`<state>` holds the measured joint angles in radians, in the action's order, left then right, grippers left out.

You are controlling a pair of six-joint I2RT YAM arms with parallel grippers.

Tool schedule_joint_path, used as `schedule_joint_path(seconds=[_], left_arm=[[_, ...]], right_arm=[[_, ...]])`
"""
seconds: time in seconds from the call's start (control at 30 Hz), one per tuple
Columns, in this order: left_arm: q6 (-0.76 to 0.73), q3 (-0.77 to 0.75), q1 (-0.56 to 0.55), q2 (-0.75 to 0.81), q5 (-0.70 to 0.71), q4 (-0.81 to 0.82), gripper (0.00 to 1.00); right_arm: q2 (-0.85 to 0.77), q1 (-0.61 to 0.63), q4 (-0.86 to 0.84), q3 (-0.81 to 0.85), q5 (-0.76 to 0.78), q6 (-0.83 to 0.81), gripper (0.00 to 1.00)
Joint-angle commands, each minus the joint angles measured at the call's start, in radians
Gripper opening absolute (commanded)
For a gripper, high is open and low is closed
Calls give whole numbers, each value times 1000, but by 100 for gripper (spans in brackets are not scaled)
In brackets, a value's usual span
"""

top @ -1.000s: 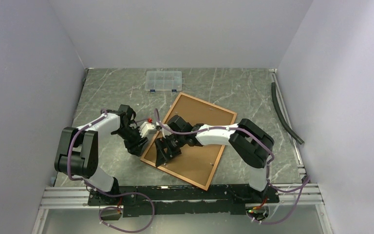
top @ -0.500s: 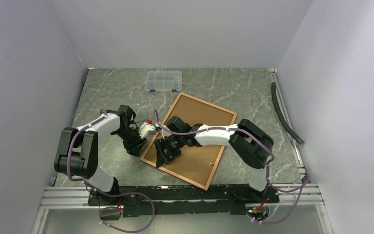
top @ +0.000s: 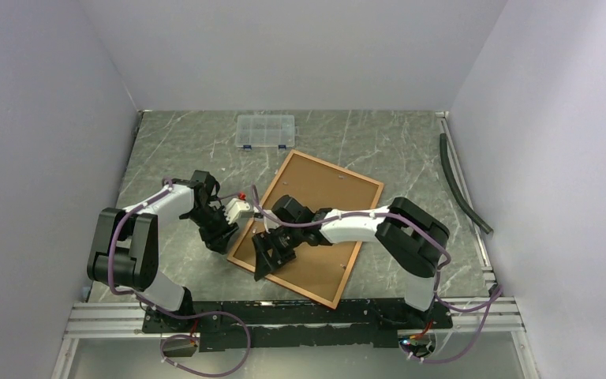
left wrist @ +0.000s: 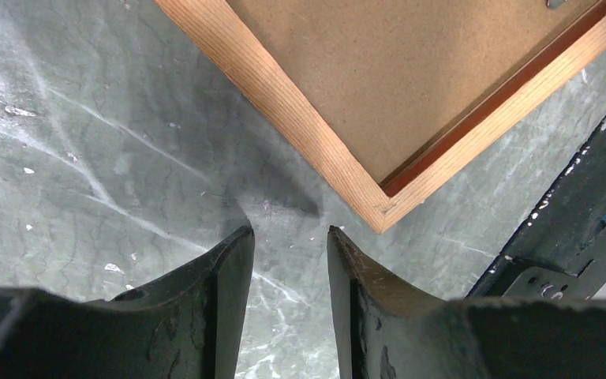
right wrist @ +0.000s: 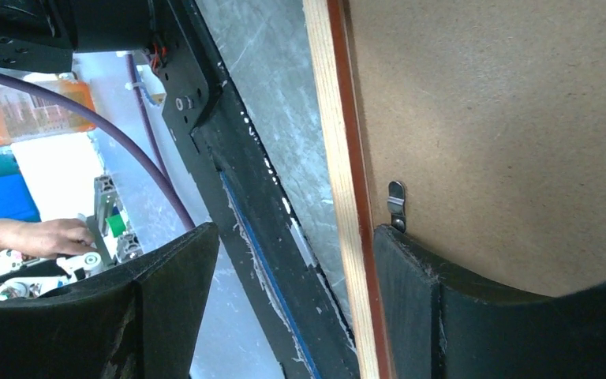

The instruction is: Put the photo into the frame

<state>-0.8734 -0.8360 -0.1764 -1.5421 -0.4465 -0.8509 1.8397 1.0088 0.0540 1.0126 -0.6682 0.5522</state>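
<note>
Your frame (top: pixel 337 167) lies face down on the table (left wrist: pixel 87 158) with the brown backing board (top: pixel 323 189) seated in its recess, and the photo appears in no view; whether it already sits under that board cannot be told. Judged from this, the job is either at its closing stage, with the board's fasteners left to deal with, or barely begun, with the board yet to come out. Your left gripper (left wrist: pixel 290 233) hovers low with its jaws partway apart and nothing between them, the frame's wooden corner just ahead of its right fingertip and bare table beneath. Your right gripper (right wrist: pixel 296 227) is spread wide and empty, straddling the frame's short side: one finger hangs over the board with a small metal tab (right wrist: pixel 395 204) just ahead of its tip, the other sits off the frame above the table's dark edge rail. Compared with a second ago, the right gripper has slid toward the arms' bases, closer to the near corner, while the left gripper and the frame have hardly shifted.
</note>
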Motion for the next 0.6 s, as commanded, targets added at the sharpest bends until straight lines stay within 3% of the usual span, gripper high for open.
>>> schedule_joint_path(seconds=[0.0, 0.23, 0.43, 0.57], left_arm=[[16, 5, -5, -1, -24, 35, 46], [17, 3, -7, -9, -39, 36, 46], [-2, -10, -4, 3, -39, 6, 45], [7, -18, -5, -1, -45, 4, 45]], right_arm=[[-9, 16, -81, -25, -10, 33, 76], [-29, 12, -77, -18, 26, 23, 75], [-197, -67, -85, -106, 24, 25, 75], [-188, -98, -86, -113, 17, 17, 75]])
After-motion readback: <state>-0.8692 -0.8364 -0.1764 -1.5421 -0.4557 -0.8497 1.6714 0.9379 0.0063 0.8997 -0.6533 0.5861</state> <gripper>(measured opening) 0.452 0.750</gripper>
